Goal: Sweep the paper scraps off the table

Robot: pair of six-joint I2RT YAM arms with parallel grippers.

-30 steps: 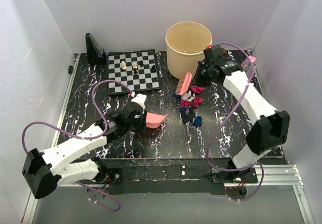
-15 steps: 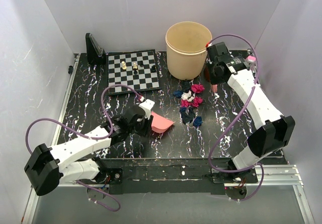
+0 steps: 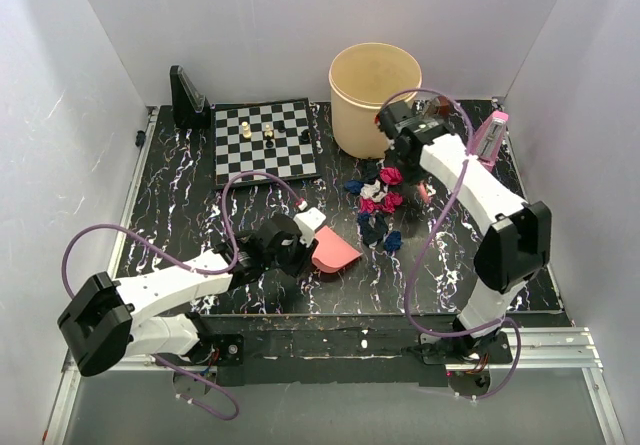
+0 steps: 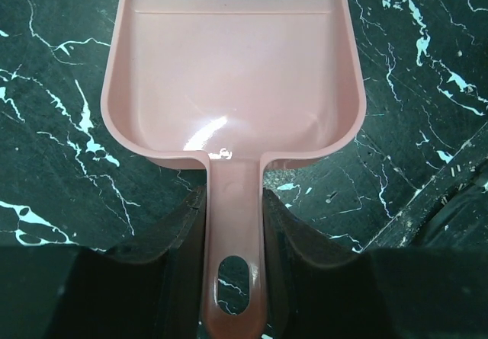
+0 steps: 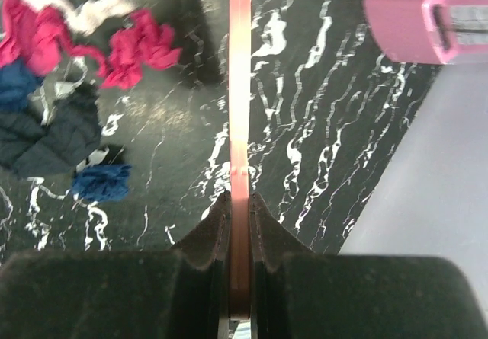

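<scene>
1. Cluster of paper scraps [image 3: 376,205] lies centre-right in the top view on the black veined surface [image 3: 170,215], just below the beige bucket [image 3: 375,90]. The lumps are magenta, dark blue, white and black.
2. Grip on the left: left hand [image 4: 232,209] is clamped narrow on the handle of the pink dustpan [image 4: 232,80]. The pan's mouth points to the top of the left wrist frame.
3. Top view puts the dustpan at the lower left of the scraps, near but apart.
4. Grip on the right: right hand [image 5: 239,206] pinches narrow on the thin pink brush [image 5: 239,87], seen edge-on.
5. Top view shows the right hand at the upper edge of the cluster, beside the bucket.
6. Right wrist frame has the scraps in its upper left, left of the brush. Contact with the brush cannot be told.
7. Upper left of the cluster, well apart, sits the chessboard [image 3: 265,142] with a few pieces.
</scene>
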